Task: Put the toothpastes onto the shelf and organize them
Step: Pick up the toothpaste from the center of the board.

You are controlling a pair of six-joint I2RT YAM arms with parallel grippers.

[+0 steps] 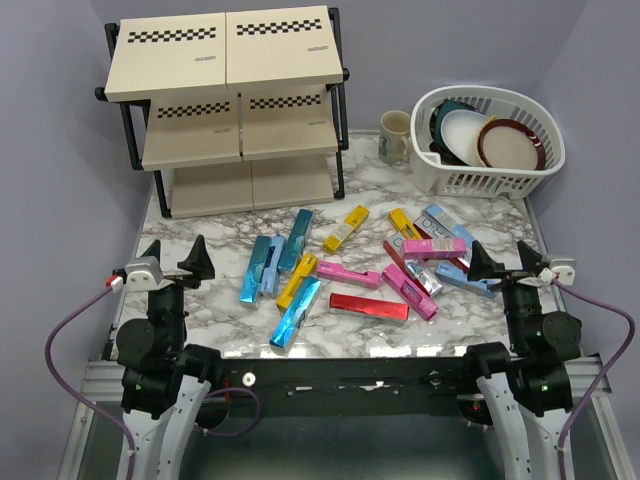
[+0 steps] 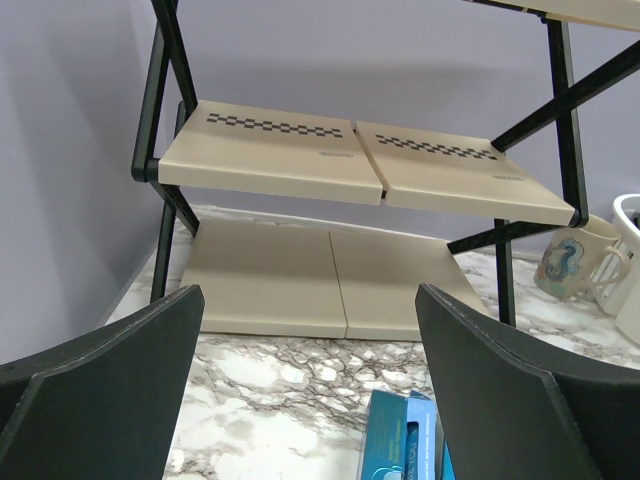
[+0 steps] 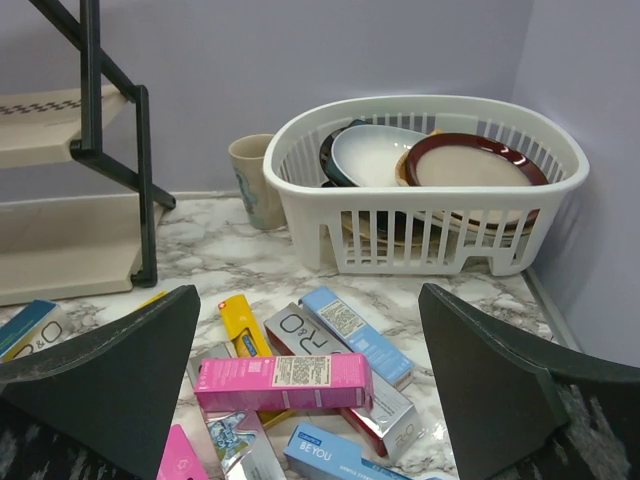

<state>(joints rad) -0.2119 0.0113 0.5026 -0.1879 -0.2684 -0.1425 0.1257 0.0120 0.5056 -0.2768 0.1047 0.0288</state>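
**Left gripper** (image 1: 175,250): near left corner of the marble table (image 1: 215,300). The fingers are spread wide with nothing between them. A purple cable (image 1: 60,340) loops from the wrist.

**Shelf** (image 1: 225,60): far left of the table, with three beige tiers in a black frame. From above, the top board hides little of the two below. The left wrist view looks at the shelf (image 2: 360,165) from above the middle tier, showing the middle tier's checkered strip and the lowest boards resting on the marble.

**Toothpaste cartons** (image 1: 368,306): all lie flat in a loose scatter on the table in front of the shelf, between the two grippers.
- Teal pair (image 1: 262,265) lies side by side on the left of the scatter. A corner of a teal carton (image 2: 400,440) shows between the left fingers.
- Yellow carton (image 1: 346,228), mid-table.
- Pink carton (image 1: 434,248) lies across others at the right.

**Mug** (image 1: 395,135): just right of the shelf's right leg and beside the basket. Its blue pattern is legible only in the left wrist view (image 2: 572,258).

**White basket** (image 1: 480,180): far right corner, holding a white bowl (image 1: 462,135) and a dark red plate (image 1: 512,143).

**Right gripper** (image 1: 500,255): near right corner, fingers wide apart and holding nothing. Its own camera faces the cartons' right end and shows the pink carton (image 3: 285,382) stacked on a silver carton (image 3: 300,328) printed "R&O". That lettering is unreadable from above.
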